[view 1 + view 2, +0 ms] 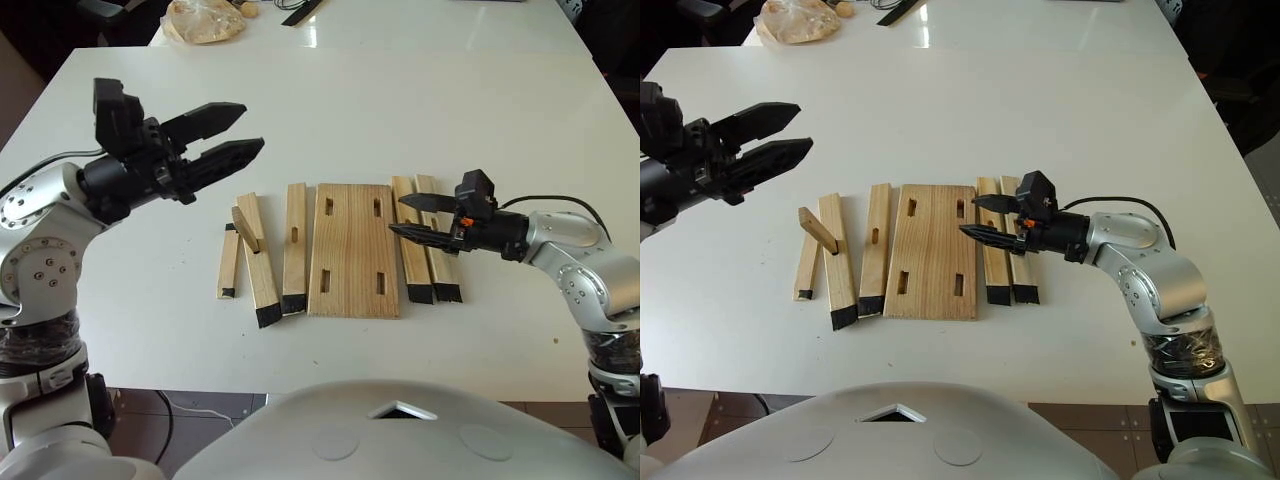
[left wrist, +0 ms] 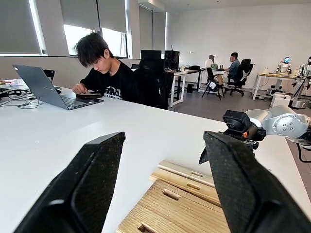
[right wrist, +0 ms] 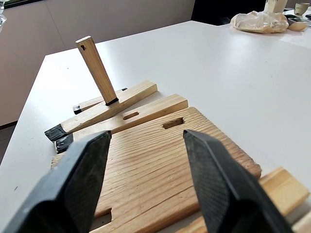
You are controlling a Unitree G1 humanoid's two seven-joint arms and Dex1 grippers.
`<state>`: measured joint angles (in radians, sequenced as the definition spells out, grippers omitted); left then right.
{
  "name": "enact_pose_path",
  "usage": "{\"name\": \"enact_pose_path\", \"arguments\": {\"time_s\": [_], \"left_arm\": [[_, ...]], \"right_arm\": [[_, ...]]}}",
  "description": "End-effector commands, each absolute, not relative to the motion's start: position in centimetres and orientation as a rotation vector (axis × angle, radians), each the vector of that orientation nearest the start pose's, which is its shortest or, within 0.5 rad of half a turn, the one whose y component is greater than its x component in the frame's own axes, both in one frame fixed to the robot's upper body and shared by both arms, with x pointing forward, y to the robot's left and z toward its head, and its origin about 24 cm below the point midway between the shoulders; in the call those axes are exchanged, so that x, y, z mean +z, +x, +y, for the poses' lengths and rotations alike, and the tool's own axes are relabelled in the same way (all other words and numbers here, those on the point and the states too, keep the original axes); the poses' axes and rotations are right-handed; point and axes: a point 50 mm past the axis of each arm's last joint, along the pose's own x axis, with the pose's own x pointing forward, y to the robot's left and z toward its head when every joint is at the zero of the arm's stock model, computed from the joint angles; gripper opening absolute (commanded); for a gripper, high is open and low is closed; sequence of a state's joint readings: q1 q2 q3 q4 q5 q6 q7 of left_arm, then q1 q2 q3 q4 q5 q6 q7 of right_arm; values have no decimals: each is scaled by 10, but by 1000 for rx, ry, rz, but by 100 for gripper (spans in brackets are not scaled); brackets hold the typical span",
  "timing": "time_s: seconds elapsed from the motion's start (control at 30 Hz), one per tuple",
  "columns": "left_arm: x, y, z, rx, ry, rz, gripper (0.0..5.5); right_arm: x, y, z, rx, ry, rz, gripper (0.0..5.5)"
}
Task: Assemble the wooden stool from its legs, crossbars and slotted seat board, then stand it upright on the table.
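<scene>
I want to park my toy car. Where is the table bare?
Bare table stretches from the seat board back to the plastic bag, and left of the leftmost stick. Crowded near the right tool.

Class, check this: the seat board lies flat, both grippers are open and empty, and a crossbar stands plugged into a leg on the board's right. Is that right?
No. The crossbar stands in a leg on the left of the seat board, as the left eye view shows. The rest holds: the board lies flat, and the left gripper and right gripper are open and empty.
</scene>
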<state>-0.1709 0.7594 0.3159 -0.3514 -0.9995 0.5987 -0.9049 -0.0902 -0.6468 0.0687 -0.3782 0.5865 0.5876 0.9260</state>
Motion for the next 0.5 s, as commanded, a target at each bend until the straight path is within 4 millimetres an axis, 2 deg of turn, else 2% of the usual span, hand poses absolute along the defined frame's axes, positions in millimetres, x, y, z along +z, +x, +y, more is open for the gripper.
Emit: {"name": "enact_pose_path", "arguments": {"time_s": [0.03, 0.2, 0.27, 0.37, 0.43, 0.5], "left_arm": [[202, 238, 213, -1072, -113, -98, 301], [205, 241, 204, -1094, -93, -104, 301], [196, 241, 202, -1101, -82, -74, 301], [155, 239, 203, -1108, -75, 87, 301], [120, 236, 213, -1072, -45, 214, 301], [104, 233, 219, -1050, -40, 262, 301]], "right_arm": [[113, 225, -163, 1184, -41, 267, 273], [112, 225, -161, 1186, -38, 265, 273], [111, 224, -161, 1185, -36, 268, 273], [108, 221, -160, 1184, -32, 280, 273], [105, 221, -160, 1188, -39, 290, 273], [105, 222, -160, 1191, -43, 293, 273]]}}
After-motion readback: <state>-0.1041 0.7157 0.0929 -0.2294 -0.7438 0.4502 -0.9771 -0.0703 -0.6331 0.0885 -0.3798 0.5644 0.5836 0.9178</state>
